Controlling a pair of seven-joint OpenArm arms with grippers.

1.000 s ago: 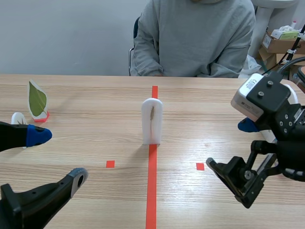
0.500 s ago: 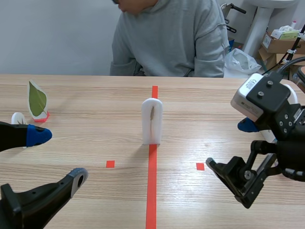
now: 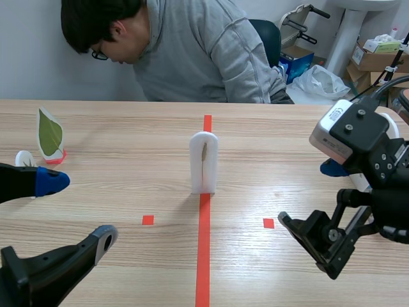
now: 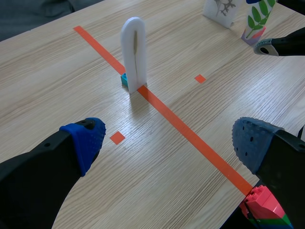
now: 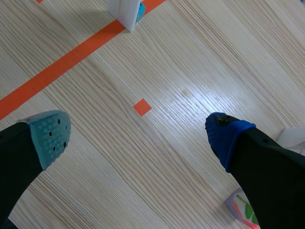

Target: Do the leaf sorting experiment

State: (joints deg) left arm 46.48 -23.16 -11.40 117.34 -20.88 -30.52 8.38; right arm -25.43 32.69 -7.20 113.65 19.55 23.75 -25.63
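A white arch-shaped holder (image 3: 204,162) stands on the orange tape line mid-table, with a thin leaf inside its slot. In the left wrist view the holder (image 4: 134,52) stands in front of a small teal block (image 4: 124,79), well ahead of my left gripper (image 4: 169,143). A green leaf card (image 3: 50,135) on a red base stands at the far left. My left gripper (image 3: 77,211) is open and holds nothing. My right gripper (image 3: 316,199) is open too, over bare wood at the right. In its own view the right gripper (image 5: 137,136) frames an orange square, with the holder's foot (image 5: 125,12) ahead.
A person in a grey sweatshirt (image 3: 198,57) leans over at the far side. A small white stand (image 3: 24,158) sits beside the green leaf card. Two more leaf cards (image 4: 255,19) stand near the right arm. A red brick base (image 4: 264,212) lies under my left gripper's finger.
The person has leaned toward the picture's left and their head has come into view. Neither arm nor the holder has moved.
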